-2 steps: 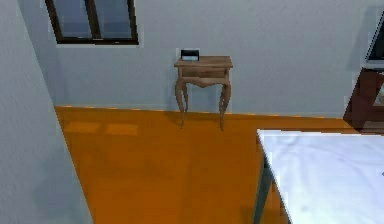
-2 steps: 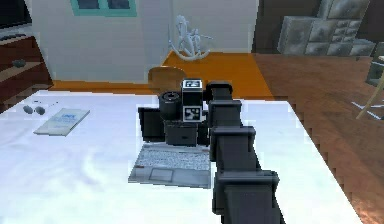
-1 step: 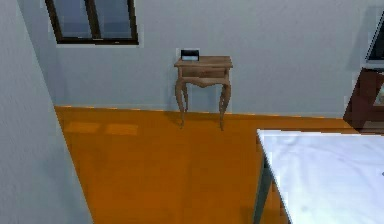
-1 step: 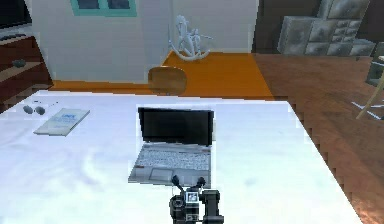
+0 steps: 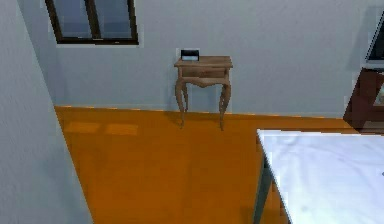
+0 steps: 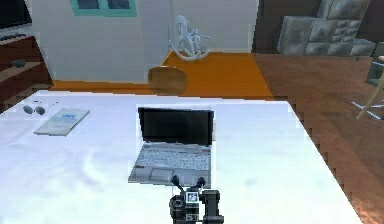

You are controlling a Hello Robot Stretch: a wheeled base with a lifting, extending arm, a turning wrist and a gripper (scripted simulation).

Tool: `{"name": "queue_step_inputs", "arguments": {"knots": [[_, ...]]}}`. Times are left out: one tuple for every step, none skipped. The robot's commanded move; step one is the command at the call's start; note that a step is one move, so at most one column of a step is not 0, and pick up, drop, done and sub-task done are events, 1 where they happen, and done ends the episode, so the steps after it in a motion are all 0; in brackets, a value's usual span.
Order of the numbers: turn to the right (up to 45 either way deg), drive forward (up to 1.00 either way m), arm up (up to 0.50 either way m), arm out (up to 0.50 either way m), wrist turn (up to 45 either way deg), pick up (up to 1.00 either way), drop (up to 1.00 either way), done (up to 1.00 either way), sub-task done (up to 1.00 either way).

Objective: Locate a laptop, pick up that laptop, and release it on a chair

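Tally by kind
1 open grey laptop [image 6: 172, 148], 1 brown wooden chair [image 6: 170, 77], 1 small wooden side table [image 5: 203, 85].

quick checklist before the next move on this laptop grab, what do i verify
1. Laptop located, on the white table: ok.
2. Gripper lined up at the laptop's near edge: ok.
3. Gripper holding anything: no.
4. Laptop lid stands upright, which may make the lift awkward: not ok.
5. Papers lie well apart from the laptop: ok.
6. Chair spotted beyond the table's far edge: ok.
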Motion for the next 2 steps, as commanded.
{"name": "queue_step_inputs", "arguments": {"knots": [[0.0, 0.00, 0.10, 0.00, 0.0, 0.00, 0.00, 0.00, 0.00], [0.0, 0.00, 0.22, 0.00, 0.0, 0.00, 0.00, 0.00, 0.00]]}}
